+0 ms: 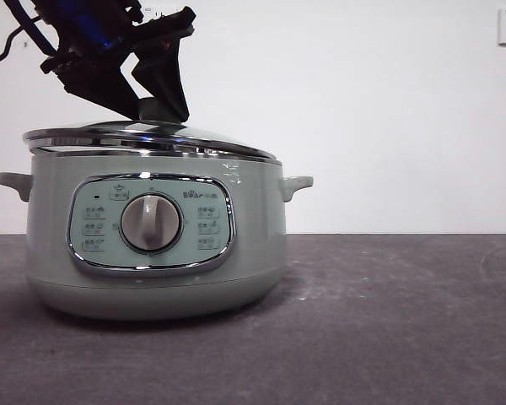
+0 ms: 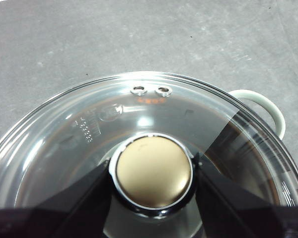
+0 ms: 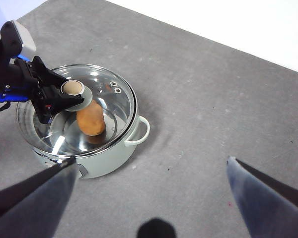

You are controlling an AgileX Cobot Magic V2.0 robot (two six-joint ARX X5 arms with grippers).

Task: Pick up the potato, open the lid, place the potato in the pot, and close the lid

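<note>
Glass lid (image 1: 152,139) is back on the pot (image 1: 152,253), left claw (image 2: 154,173) clamped on the knob (image 2: 154,171), one jaw on each side of it. Potato (image 3: 91,119) is inside the pot, seen through the glass in the right wrist view. Right claw (image 3: 149,183) hangs high over the table (image 3: 213,99), jaws spread wide, holding nothing, well apart from the pot.

By my read only the release and retreat are left.

Seating: in the front view the chrome rim looks slightly higher on one side. Can't tell if it's fully down all round or resting on the lip.

Risks:
- If the rim isn't seated, opening the jaws lets the lid drop and clatter or settle skewed. Glass, so worth avoiding.
- Lifting off before the jaws clear the knob drags the lid back up or shifts it sideways.
- Knob is round and smooth, jaws touch it on a narrow patch. Any sideways pull on the way out could slide the lid off centre.
- Pot is just standing on the table, nothing pins it. A snag moves the whole cooker.

Hard to make out:
- Potato not visible in the front view, pot wall hides it. In the left wrist view it's hidden too, only reflections.
- Left wrist view cuts off the near half of the lid and one handle (image 2: 263,106) is all that shows.
- Only the table's back edge shows, so pot position relative to the others is unclear.
</note>
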